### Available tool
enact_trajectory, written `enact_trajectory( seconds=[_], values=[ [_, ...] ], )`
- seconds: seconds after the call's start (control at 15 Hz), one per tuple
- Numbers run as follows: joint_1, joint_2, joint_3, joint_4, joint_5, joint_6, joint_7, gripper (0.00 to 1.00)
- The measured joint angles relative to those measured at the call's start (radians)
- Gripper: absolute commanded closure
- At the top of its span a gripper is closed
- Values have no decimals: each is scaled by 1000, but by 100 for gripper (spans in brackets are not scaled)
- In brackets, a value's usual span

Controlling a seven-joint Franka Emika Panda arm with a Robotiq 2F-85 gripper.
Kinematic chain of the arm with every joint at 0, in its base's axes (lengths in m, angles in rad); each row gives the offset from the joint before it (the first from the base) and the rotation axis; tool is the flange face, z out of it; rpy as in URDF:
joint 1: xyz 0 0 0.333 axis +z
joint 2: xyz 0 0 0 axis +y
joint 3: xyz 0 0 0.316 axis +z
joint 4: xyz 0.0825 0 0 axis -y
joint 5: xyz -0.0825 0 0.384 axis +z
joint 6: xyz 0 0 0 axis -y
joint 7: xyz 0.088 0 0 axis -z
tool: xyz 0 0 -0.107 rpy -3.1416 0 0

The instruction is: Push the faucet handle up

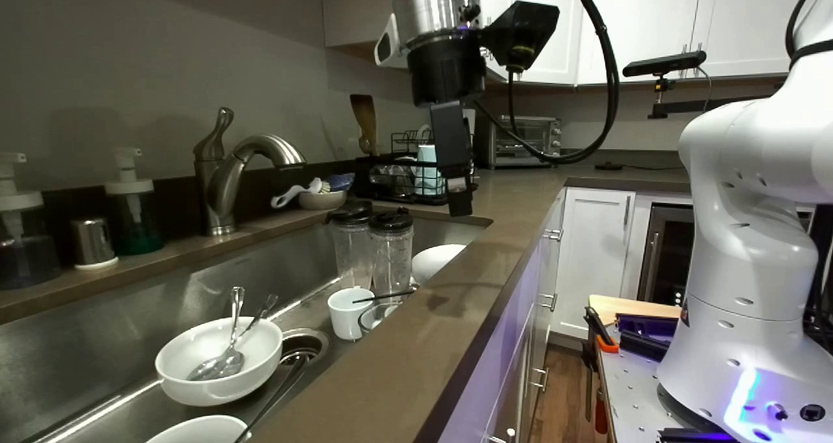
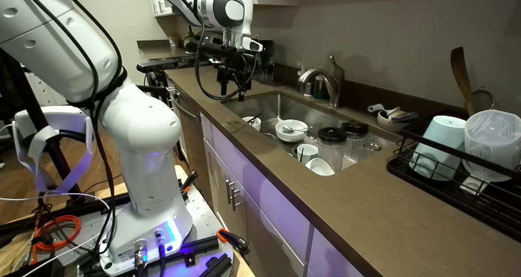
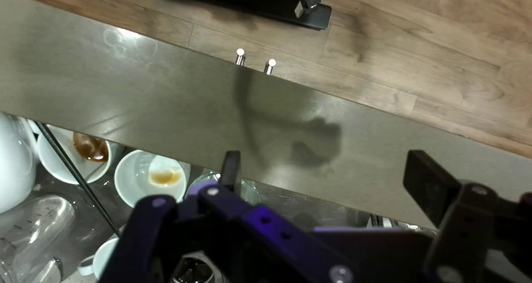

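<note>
The faucet handle [image 1: 220,129] is a slim silver-grey lever on top of the brushed-steel faucet body, tilted upward above the arched spout [image 1: 263,149]. The handle also shows in an exterior view [image 2: 335,66]. It is out of the wrist view. My gripper [image 1: 461,199] points down and hangs above the counter's front strip by the sink, well apart from the faucet. It also shows in an exterior view [image 2: 233,93]. In the wrist view the gripper [image 3: 322,162] has its two black fingers wide apart, with nothing between them.
The steel sink [image 1: 39,358] holds a white bowl with spoons [image 1: 215,362], lidded clear bottles [image 1: 392,254] and cups [image 1: 348,313]. Pump bottles [image 1: 133,202] stand beside the faucet. A brush bowl [image 1: 323,200] and dish rack [image 2: 452,183] stand on its other side.
</note>
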Motion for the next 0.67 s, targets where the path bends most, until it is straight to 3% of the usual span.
enact_trajectory(
  seconds=[0.33, 0.67],
  values=[
    [-11, 0, -9, 16, -16, 21, 0, 0],
    [-51, 0, -43, 65, -42, 133, 0, 0]
  ],
)
